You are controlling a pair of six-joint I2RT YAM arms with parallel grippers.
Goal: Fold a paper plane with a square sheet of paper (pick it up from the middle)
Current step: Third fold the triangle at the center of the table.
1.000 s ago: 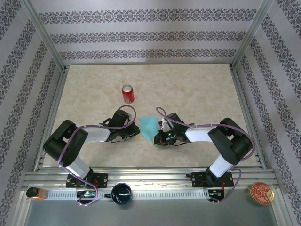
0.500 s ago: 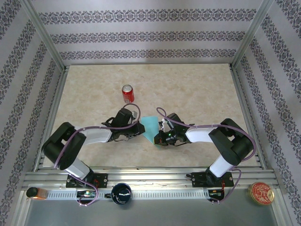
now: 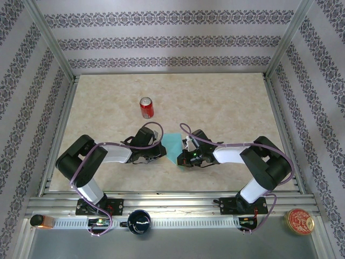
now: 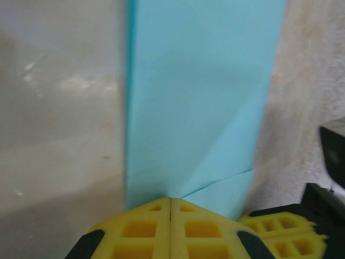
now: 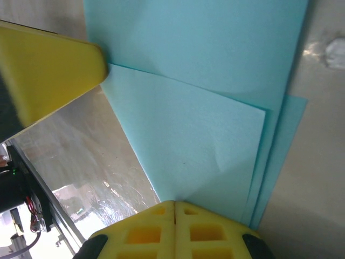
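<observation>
The partly folded turquoise sheet [image 3: 173, 141] lies flat on the counter [image 3: 226, 102], on the near side of the red soda can [image 3: 146, 107] and a little to its right, with an arm at either side of it. The left jaws are clenched, their yellow pads [image 4: 145, 229] pressed together at the sheet's edge nearer the can. The right jaws are clenched likewise at the edge farther from the can. In neither wrist view can I tell whether a layer is nipped between the pads or the tips merely bear down on the paper.

The main risk, as I judge it, is slip. The counter looks smooth and glossy and the paper is thin. If one set of jaws drags along a crease while the other bears too lightly, the whole sheet could skate and the crease run crooked.

The right wrist view shows an under layer [image 5: 294, 135] peeking out past the upper flap [image 5: 188, 140], so the layers are not square. Pressing hard now would likely lock that lopsidedness into the plane.

The two sets of jaws sit close together across a narrow strip. An inward move could knock them together or buckle the paper between them. If a layer is in fact nipped, a sideways pull could tear it. Lifting off could let the flap spring open.
</observation>
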